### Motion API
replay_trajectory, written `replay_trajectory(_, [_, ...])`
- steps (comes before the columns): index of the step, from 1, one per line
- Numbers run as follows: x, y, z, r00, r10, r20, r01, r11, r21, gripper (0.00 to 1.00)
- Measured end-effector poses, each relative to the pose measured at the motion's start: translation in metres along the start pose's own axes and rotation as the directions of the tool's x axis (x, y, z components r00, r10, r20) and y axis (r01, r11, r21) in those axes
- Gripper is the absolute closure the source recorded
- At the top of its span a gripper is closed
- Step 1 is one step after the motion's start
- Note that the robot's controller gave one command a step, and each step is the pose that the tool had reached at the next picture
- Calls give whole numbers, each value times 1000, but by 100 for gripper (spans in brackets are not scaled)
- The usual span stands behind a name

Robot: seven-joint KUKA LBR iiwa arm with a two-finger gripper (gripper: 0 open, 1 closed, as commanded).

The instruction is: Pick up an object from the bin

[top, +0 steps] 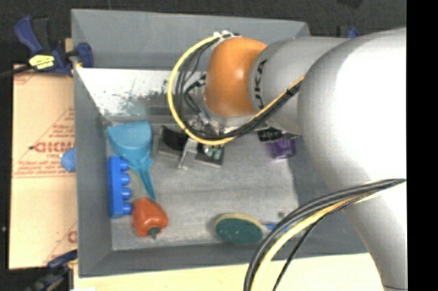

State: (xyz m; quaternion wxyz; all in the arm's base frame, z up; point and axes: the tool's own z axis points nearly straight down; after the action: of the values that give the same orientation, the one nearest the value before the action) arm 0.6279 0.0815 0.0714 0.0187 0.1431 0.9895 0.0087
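Note:
My gripper [186, 155] hangs below the arm's orange cover, over the bin floor in the middle of the bin. Just to its left lies a light blue scoop [131, 143], its handle pointing down toward the front. A blue ridged block [119, 185] lies along the left wall beside that scoop. An orange-red toy pepper [148, 217] rests at the front left, below the scoop's handle. Nothing shows inside the gripper.
A dark green oval thing [238, 229] lies by the front wall, right of the pepper. A small purple thing [279, 145] sits at the right, partly under the arm. The arm covers the bin's right and back parts.

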Motion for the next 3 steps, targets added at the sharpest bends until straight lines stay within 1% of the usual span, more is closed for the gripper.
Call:
replay_trajectory(1, [0,0,0,1000,-1,0,1,1000,0,100])
replay_trajectory(2, [2,-2,-37,1000,-2,-12,2,1000,6,100])
replay_trajectory(3, [1,-1,-59,1000,-3,-11,3,1000,5,100])
